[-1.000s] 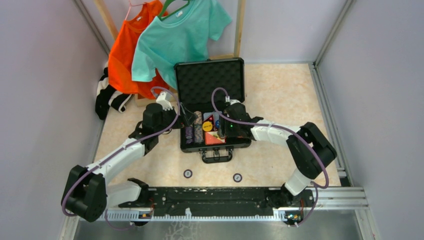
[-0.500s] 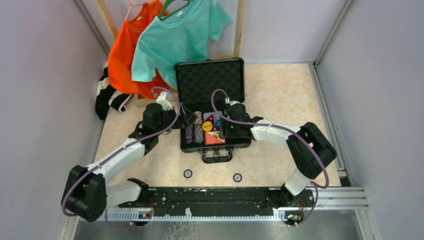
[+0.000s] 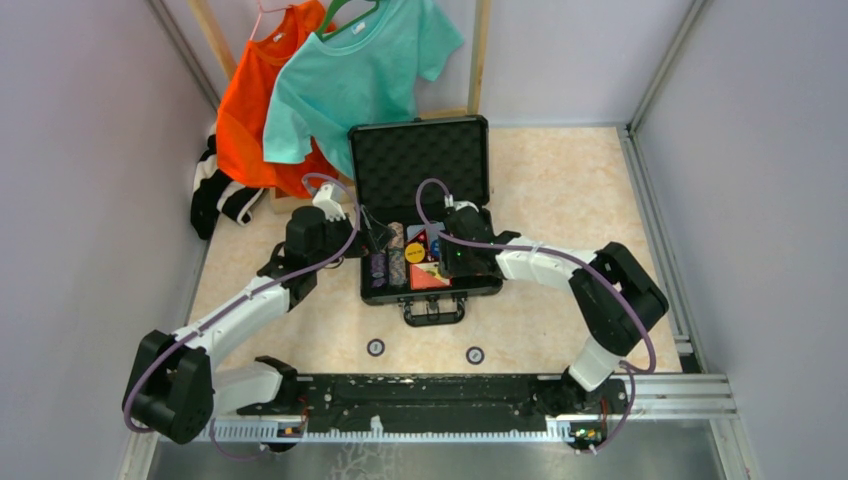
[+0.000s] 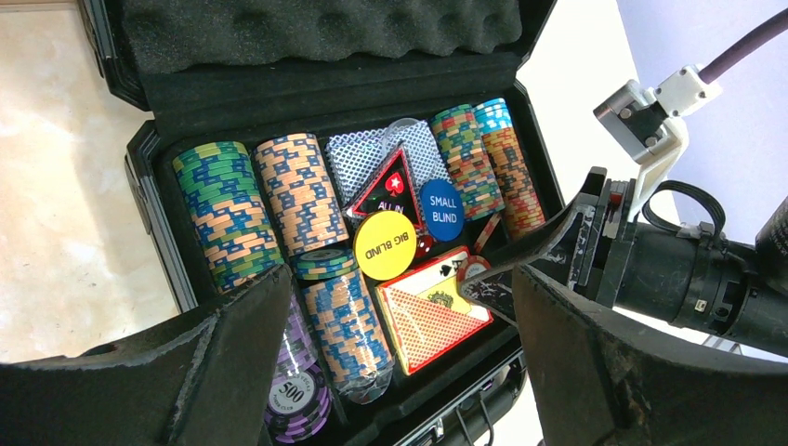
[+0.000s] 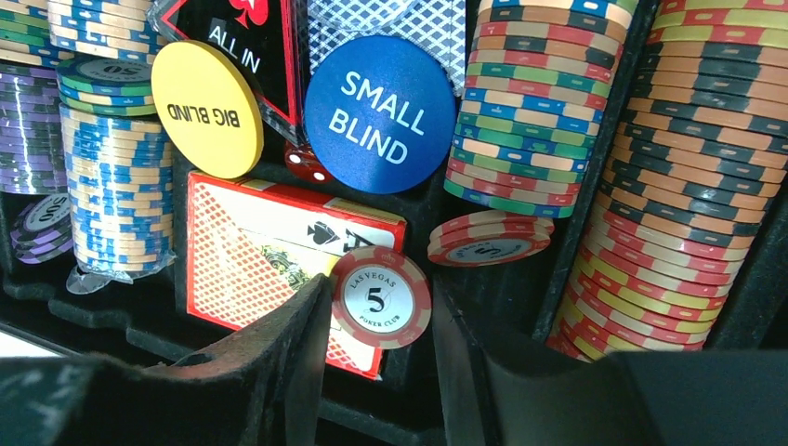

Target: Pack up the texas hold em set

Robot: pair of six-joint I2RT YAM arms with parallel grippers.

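The black briefcase (image 3: pixel 430 294) lies open mid-tabletop, its foam lid (image 3: pixel 420 160) propped toward the top of the overhead view. The right gripper (image 5: pixel 383 321) hangs low over the tray's right half, jaws narrowed onto a red 5 chip (image 5: pixel 381 295). The chip's face is turned to the wrist camera and its rim meets both fingers, so it looks held rather than lying flat. It sits over the corner of the red-orange card box (image 5: pixel 251 255). The slot it most likely belongs in, where a short red stack (image 5: pixel 488 243) leans on edge, is just up and right of the jaws, beside the long chip rows (image 5: pixel 669 167). The right arm comes in from the right of the frame, elbow folded, wrist pitched down. The left gripper (image 4: pixel 400 297) hovers by the tray's left side, jaws wide and empty. Two loose chips (image 3: pixel 376 347) on the tabletop near the handle look unpacked.
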